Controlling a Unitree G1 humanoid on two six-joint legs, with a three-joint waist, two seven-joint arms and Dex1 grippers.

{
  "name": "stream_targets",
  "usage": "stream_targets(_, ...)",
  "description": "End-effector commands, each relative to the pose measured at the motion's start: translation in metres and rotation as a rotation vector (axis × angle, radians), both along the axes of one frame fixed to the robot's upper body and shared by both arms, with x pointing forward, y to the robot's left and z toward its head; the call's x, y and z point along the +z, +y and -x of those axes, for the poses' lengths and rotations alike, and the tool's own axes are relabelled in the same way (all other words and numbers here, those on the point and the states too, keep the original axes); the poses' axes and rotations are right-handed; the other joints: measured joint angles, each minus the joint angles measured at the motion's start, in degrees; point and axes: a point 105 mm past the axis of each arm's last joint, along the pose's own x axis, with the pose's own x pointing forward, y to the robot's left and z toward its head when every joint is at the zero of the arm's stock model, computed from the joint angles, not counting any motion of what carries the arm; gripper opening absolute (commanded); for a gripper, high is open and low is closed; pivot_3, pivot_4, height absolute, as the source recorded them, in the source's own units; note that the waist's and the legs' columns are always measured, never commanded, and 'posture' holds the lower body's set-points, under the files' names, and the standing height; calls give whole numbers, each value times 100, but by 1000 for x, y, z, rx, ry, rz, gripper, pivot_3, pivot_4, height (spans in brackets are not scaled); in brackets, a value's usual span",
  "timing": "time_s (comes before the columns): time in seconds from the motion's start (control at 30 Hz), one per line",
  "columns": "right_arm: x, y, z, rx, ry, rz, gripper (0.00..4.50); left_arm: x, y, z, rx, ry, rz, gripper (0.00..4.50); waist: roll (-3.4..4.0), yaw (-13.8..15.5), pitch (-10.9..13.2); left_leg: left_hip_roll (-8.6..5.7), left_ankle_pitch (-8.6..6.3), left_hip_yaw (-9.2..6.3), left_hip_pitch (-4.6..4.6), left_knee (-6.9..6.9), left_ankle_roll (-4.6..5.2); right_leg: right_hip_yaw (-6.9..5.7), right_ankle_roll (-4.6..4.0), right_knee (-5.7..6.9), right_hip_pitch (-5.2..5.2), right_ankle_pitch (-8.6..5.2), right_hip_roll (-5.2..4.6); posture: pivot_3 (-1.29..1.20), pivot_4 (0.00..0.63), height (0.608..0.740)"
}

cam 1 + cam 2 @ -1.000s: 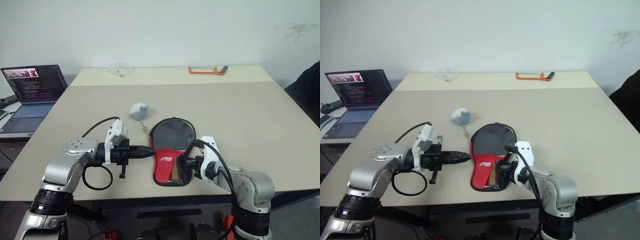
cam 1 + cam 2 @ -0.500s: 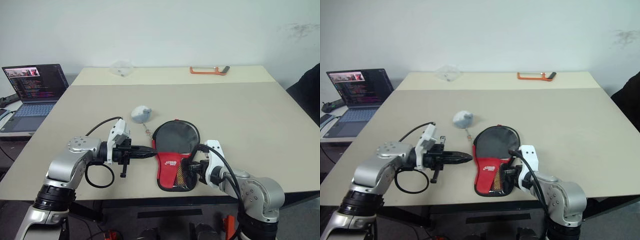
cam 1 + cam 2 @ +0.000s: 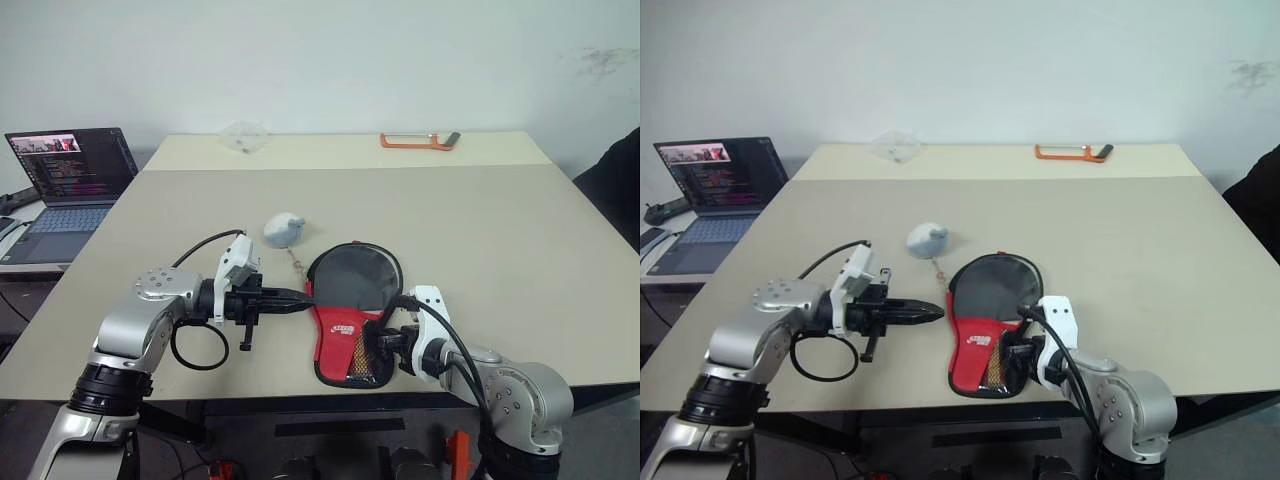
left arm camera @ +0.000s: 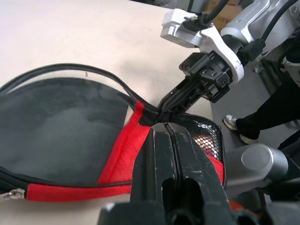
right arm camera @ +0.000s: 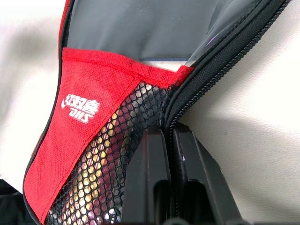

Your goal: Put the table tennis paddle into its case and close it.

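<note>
So the case [image 3: 352,318] is lying flat near the front edge of the table [image 3: 480,220], round end pointing away from the robot, red mesh panel with the white logo toward the robot. Through the mesh you can make out the light-wood handle of the table tennis paddle [image 3: 358,352], so it's inside the case.

The left gripper [image 3: 303,296] comes in from the left with its fingers pressed together, tips right at the case's left edge where the red band meets the zipper. Can't tell if it's actually pinching fabric. The right gripper [image 5: 168,136] sits at the case's right edge, fingers nearly together with a thin gap, the zipper line running straight into that gap. Whether it's gripping it, can't say.

Further out: a small grey-white pouch [image 3: 282,228] just beyond the case, an open laptop [image 3: 62,190] off to the left, an orange tool [image 3: 417,140] and a clear plastic thing [image 3: 242,134] at the far edge.
</note>
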Motion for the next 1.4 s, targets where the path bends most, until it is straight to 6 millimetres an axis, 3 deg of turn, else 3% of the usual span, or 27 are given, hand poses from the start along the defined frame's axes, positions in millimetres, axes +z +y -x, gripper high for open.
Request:
stream_targets(0.03,2,13,8,38,16,-74,1423,7,1,3,-1,-43,7,0,0,0,0,0,0,0,0,0,0,0,0,0,0,0,0,0,150,740)
stream_targets(0.33,40,-10,4,172,-171,-24,4399,4,2,3,45,-56,23,0,1,-2,1,0,0,-2,4,3,0,-3,1,1,9,0,0,0,150,740)
stream_targets(0.57,81,-39,-11,279,-298,42,4459,2,3,2,83,-68,37,0,3,2,3,1,0,-2,8,3,2,-11,2,-3,21,0,1,0,150,740)
stream_targets(0.7,111,-22,-28,336,-464,-24,4459,8,7,-10,165,-101,67,0,4,-9,4,7,0,2,9,2,2,-7,1,-1,20,0,2,0,150,740)
stream_targets(0.77,116,-14,-35,343,-512,-29,4459,13,11,-19,226,-131,86,0,4,-7,4,6,0,3,9,4,2,-6,1,-1,20,0,1,0,150,740)
stream_targets(1.0,92,28,-71,352,-571,-37,4459,26,24,-61,524,-193,166,0,1,26,2,2,1,0,10,6,0,-9,1,0,21,1,0,0,150,740)
stream_targets(1.2,58,51,-92,324,-547,-9,4459,30,29,-71,598,-196,206,0,1,22,2,0,3,2,4,6,-4,-2,-1,2,6,1,0,0,150,740)
stream_targets(1.3,41,50,-97,300,-531,51,4500,29,30,-76,613,-223,176,574,1,26,2,-2,3,2,4,6,-4,-1,-1,2,6,1,0,0,150,740)
stream_targets(1.4,34,46,-97,285,-515,61,4500,31,33,-85,665,-287,137,1612,1,37,2,-2,4,1,4,6,-6,-2,-1,2,5,2,0,0,150,740)
